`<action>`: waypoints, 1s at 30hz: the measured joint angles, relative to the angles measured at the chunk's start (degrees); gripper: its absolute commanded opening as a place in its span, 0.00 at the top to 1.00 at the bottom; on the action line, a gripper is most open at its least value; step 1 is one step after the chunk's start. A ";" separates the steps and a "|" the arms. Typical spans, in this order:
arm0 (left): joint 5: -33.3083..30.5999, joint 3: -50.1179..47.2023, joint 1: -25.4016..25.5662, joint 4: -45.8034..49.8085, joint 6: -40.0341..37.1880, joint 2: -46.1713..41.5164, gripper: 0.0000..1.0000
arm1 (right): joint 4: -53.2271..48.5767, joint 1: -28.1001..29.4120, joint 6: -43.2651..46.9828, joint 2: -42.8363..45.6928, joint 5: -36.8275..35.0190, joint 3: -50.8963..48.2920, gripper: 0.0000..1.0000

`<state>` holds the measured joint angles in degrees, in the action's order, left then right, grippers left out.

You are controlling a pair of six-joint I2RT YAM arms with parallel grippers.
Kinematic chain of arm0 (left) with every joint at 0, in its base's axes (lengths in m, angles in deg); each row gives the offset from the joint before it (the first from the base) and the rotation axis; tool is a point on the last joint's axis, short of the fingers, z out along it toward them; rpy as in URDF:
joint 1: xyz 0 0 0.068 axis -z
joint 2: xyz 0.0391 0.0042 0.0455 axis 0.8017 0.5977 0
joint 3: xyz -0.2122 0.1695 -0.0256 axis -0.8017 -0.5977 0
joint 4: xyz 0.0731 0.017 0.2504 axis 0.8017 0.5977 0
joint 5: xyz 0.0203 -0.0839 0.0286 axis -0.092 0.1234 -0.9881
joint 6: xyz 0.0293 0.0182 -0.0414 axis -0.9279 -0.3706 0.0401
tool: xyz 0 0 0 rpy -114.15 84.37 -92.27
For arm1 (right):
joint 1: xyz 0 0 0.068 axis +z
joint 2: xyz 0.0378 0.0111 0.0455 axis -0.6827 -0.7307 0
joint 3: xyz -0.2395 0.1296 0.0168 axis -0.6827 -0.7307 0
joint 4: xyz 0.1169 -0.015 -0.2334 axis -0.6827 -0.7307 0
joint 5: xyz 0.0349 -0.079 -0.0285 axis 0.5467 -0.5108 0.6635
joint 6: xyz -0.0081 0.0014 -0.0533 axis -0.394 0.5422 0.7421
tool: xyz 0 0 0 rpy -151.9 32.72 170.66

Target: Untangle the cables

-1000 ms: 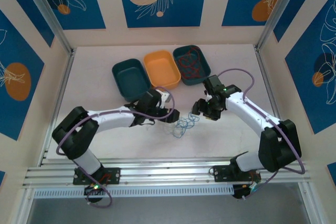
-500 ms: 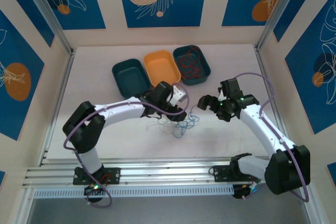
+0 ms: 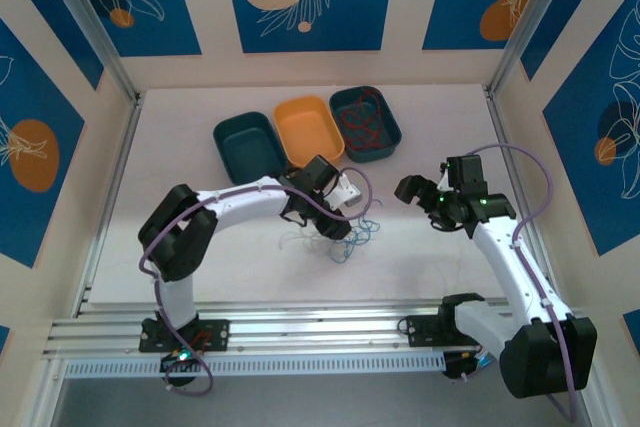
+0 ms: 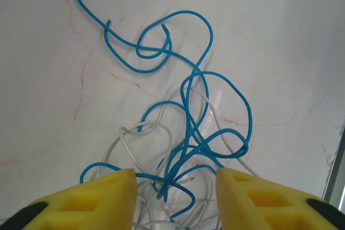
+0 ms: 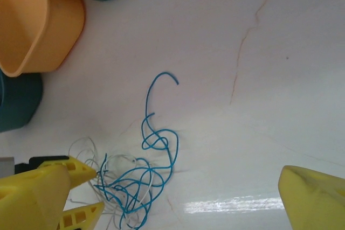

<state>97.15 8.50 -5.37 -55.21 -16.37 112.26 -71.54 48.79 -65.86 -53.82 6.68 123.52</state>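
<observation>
Cables [image 3: 352, 235] lie on the desk [image 3: 250, 272] in the top view, at the left end effector [image 3: 338, 227] tip, well apart from the right end effector [image 3: 412, 190]. Left wrist: blue and white loops sit loose between its half-open fingers. Right wrist: jaws spread wide, empty, the tangle beside its left finger.

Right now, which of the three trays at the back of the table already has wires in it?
The teal tray at the right end, beside the orange tray: red wires lie in it, unlike the other teal tray.
</observation>
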 measured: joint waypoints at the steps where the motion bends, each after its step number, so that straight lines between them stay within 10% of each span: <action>1: -0.02 0.22 0.00 0.15 -0.37 0.13 0.69 | 0.33 -0.13 -0.02 0.07 -0.28 -0.22 0.01; 18: -0.22 1.99 0.42 -1.40 0.76 2.25 0.99 | 9.97 -1.11 -1.38 2.10 0.94 -7.28 0.01; 30: -4.52 0.98 0.63 -4.46 7.50 -6.86 1.00 | 12.39 3.56 -1.27 3.32 2.82 -8.13 0.01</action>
<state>92.63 9.49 -4.74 -59.66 -8.88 105.39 -59.15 52.36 -67.13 -50.50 9.50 115.39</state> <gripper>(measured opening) 0.047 0.991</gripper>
